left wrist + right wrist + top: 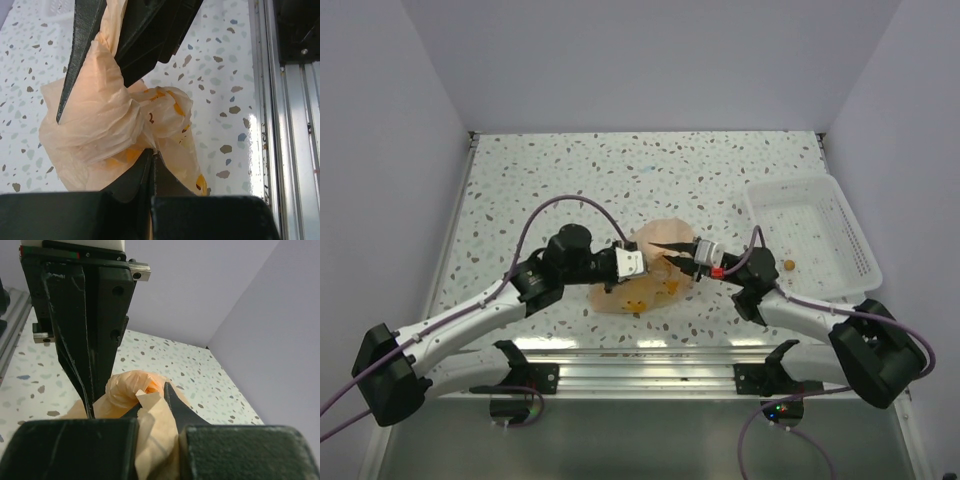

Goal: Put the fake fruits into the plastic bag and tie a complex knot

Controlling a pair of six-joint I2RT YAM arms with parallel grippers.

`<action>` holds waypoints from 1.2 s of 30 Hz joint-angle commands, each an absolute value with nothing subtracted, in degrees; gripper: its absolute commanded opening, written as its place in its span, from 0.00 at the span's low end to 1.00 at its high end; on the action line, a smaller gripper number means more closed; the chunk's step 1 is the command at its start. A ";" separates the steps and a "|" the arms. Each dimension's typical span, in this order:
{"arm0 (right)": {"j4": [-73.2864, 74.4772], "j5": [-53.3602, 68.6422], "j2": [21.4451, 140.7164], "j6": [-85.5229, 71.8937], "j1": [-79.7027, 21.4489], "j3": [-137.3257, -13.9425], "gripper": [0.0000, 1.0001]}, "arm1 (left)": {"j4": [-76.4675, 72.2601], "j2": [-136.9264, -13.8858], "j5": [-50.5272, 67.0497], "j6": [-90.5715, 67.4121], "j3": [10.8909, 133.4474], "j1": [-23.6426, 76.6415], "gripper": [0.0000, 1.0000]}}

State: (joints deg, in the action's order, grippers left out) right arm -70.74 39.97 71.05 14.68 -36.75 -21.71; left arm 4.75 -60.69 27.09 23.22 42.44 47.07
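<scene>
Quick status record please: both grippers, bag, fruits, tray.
left gripper: shut on the plastic bag
right gripper: shut on the same bag's bunched top
fake fruits: cannot tell if any inside bag, yellow patches are print on the film
white tray: right of bag, one small orange piece in it
knot: cannot tell if finished
</scene>
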 commanded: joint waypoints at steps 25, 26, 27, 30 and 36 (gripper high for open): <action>-3.80 24.44 59.94 13.36 -37.26 -48.76 0.00 | 8.97 -65.12 39.02 9.41 58.27 36.91 0.46; -1.00 24.35 59.68 12.84 -37.18 -49.48 0.00 | 8.44 -67.13 37.72 8.88 59.14 36.83 0.28; -0.18 24.95 58.55 12.31 -37.18 -49.83 0.00 | 9.13 -68.19 36.66 9.14 61.59 36.57 0.09; 1.93 25.93 54.60 12.04 -37.18 -48.87 0.00 | 9.67 -69.96 41.11 9.67 64.33 30.96 0.00; 5.98 25.48 53.17 12.14 -36.92 -47.11 0.53 | 28.18 -73.04 55.80 28.81 71.28 25.93 0.00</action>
